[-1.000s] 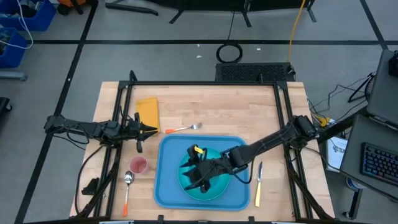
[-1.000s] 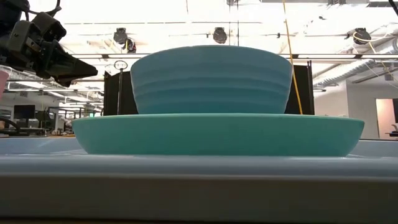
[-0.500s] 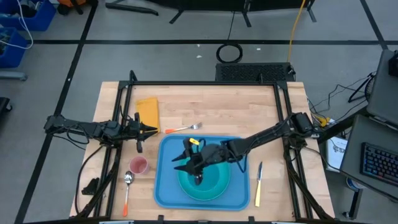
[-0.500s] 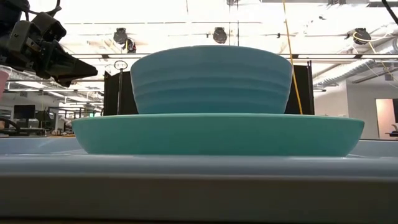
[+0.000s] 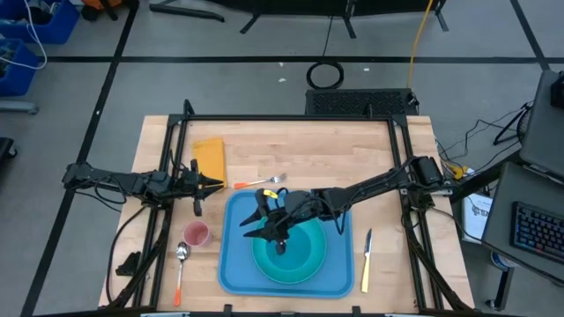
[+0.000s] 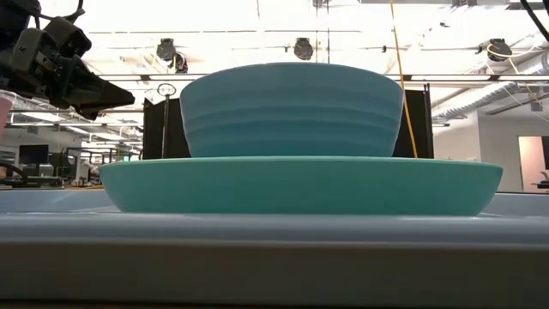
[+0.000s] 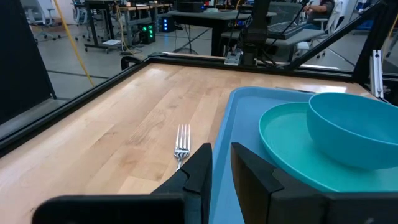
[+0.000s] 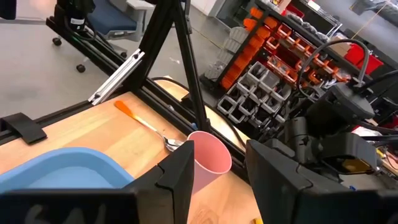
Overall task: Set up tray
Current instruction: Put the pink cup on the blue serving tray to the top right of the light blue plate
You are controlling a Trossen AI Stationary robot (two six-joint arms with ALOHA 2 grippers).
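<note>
The blue tray [image 5: 233,264] lies at the table's near middle. On it sits a turquoise plate [image 5: 291,264], and a blue bowl [image 7: 354,134] stands on the plate. My right gripper [image 5: 253,218] hovers open over the tray's far left part, held about level and pointing toward the table's left, with nothing between its fingers [image 8: 180,171]. Its wrist view looks past the tray's corner [image 8: 62,165] at the pink cup [image 8: 208,158] and the spoon [image 8: 149,127]. My left gripper [image 5: 218,185] waits beyond the tray's far left corner, its fingers a narrow gap apart and holding nothing.
A fork [image 5: 262,182] lies just beyond the tray's far rim, and a yellow napkin [image 5: 210,156] farther back left. The pink cup [image 5: 196,234] and the orange-handled spoon [image 5: 181,264] are left of the tray. A yellow-handled knife [image 5: 367,260] lies right of it.
My right gripper has swung from over the plate toward the table's far left, to above the tray's far left part, and has tipped up and turned to point more toward the left edge. The plate, bowl and left arm have stayed put.
</note>
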